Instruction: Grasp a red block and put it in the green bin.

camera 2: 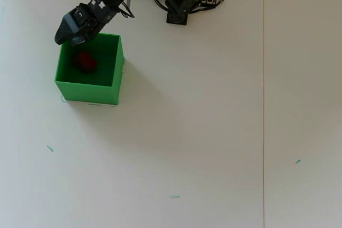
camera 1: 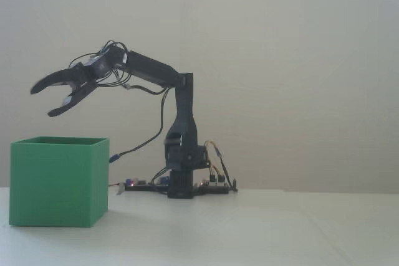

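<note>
Black arm (camera 1: 181, 129) stands on the white table (camera 1: 262, 228), and it bends over to the left in the fixed view. Its gripper (camera 1: 41, 101) hangs in the air above the green bin (camera 1: 57, 182). The two jaws are spread wide apart, like an open beak. One jaw points out to the left and the other points down and left. Nothing sits between them. The gripper does not touch the bin.

From the overhead view, the gripper (camera 2: 64, 38) is over the far left corner of the green bin (camera 2: 88, 92). The red block (camera 2: 84, 61) lies down inside the bin, on its floor, closer to the far wall and a bit to the left. It looks dark because it is in the shade of the walls. The fixed view does not show the block, because the green wall hides it.

The bin stands flat on the table, to the left of the arm's base (camera 2: 179, 12) in both views. Thin wires (camera 1: 143, 144) hang from the arm down to a small board (camera 1: 140, 184) beside the base. A few tiny green bits (camera 2: 175, 196) lie on the table, well apart from the bin. A thin line (camera 2: 263, 105) runs down the table on the right in the overhead view.
</note>
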`<action>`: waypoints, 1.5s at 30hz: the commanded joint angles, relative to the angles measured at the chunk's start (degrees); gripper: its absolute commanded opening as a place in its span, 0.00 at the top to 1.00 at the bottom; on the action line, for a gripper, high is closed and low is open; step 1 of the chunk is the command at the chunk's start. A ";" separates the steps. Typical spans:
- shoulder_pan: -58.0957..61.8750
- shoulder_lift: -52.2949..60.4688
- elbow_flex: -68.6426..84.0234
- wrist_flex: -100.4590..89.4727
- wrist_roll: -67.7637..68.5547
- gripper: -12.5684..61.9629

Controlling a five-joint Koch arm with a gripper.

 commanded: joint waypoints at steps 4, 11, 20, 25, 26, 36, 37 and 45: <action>0.79 1.85 -2.55 -2.99 -0.26 0.45; -0.79 2.72 -2.37 -3.25 -0.44 0.44; -5.98 10.20 2.55 -3.25 -0.35 0.43; -11.95 16.96 8.00 -3.25 -0.26 0.43; -13.27 18.28 8.88 -3.16 -0.26 0.43; -30.67 31.90 18.98 -1.41 4.57 0.43; -32.43 32.96 19.78 -0.79 5.27 0.43; -43.42 39.37 29.97 4.39 9.05 0.40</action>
